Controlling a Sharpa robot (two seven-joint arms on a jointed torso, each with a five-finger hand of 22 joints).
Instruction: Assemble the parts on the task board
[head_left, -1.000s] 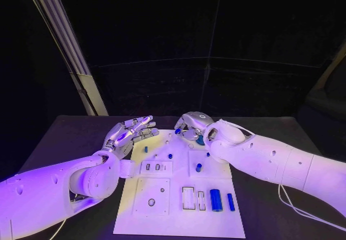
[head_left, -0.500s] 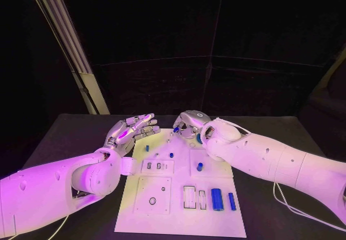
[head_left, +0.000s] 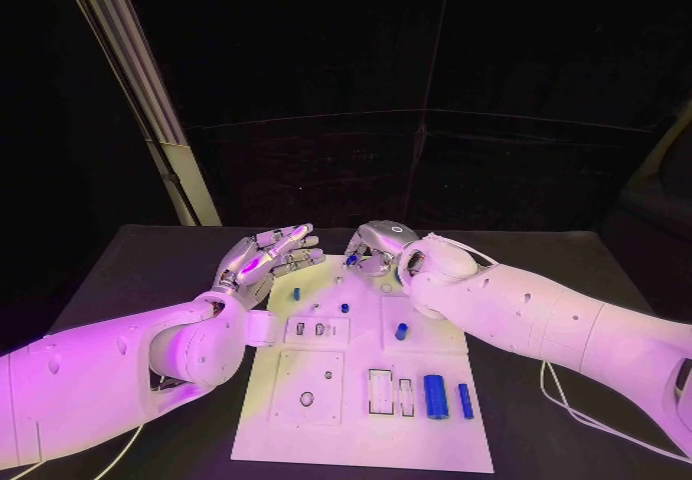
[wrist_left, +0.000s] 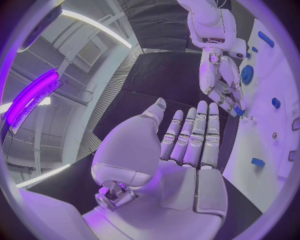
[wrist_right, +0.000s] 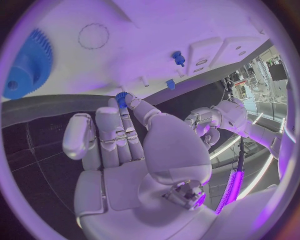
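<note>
The white task board (head_left: 310, 440) lies mid-table. Over its far edge my right hand (head_left: 381, 250) pinches a small blue toothed part (head_left: 352, 260) between thumb and a fingertip; in the right wrist view the small blue part (wrist_right: 120, 98) sits at the fingertips just off the board (wrist_right: 144, 30). My left hand (head_left: 267, 258) hovers flat over the board's far left corner, fingers straight and apart, holding nothing (wrist_left: 187, 145). From the left wrist, the right hand (wrist_left: 219, 75) hangs fingers-down with the blue part (wrist_left: 239, 111) at its tips.
Small blue pegs (head_left: 296, 294) (head_left: 343, 308) (head_left: 401, 331) stand in the board's far half. Two blue cylinders (head_left: 434, 397) (head_left: 464, 400) lie at its near right beside empty slots (head_left: 378, 392). A large blue gear (wrist_right: 25, 65) sits on the board near my right hand.
Both hands keep nearly the same pose and place; the slight shift of the whole picture is the camera's. The right hand still pinches the blue part.
</note>
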